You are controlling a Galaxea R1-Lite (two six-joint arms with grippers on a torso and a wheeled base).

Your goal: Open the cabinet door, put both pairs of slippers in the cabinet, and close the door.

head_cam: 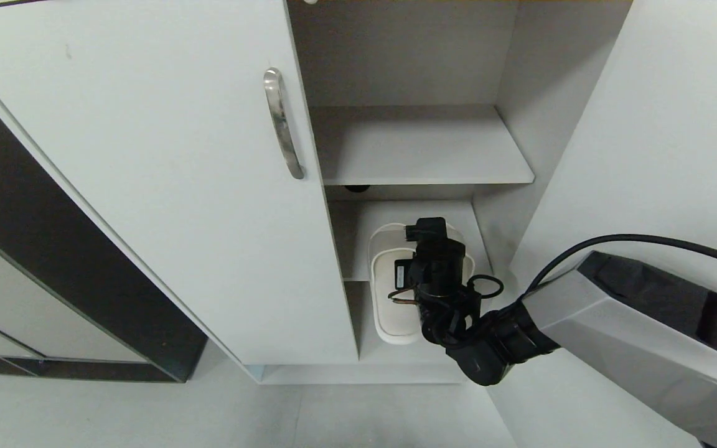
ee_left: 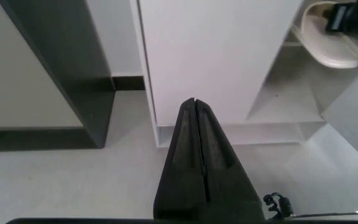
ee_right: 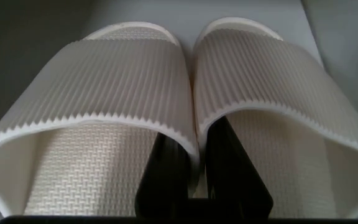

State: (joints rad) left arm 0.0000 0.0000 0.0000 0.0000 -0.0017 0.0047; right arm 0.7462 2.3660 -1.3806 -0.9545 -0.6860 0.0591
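Bearings are reckoned from the left gripper (ee_left: 194, 107), with twelve o'clock taken along its fingers.
1. left gripper: black, fingers pressed together, held over a pale floor (ee_left: 61, 180).
2. cabinet door (ee_left: 216, 50): white, shut, found at twelve.
3. open compartment (ee_left: 284, 109): white shelves, found at one.
4. slippers (ee_left: 325, 53): cream, found at two, at the open compartment.
5. dark panel (ee_left: 73, 62): found at ten.
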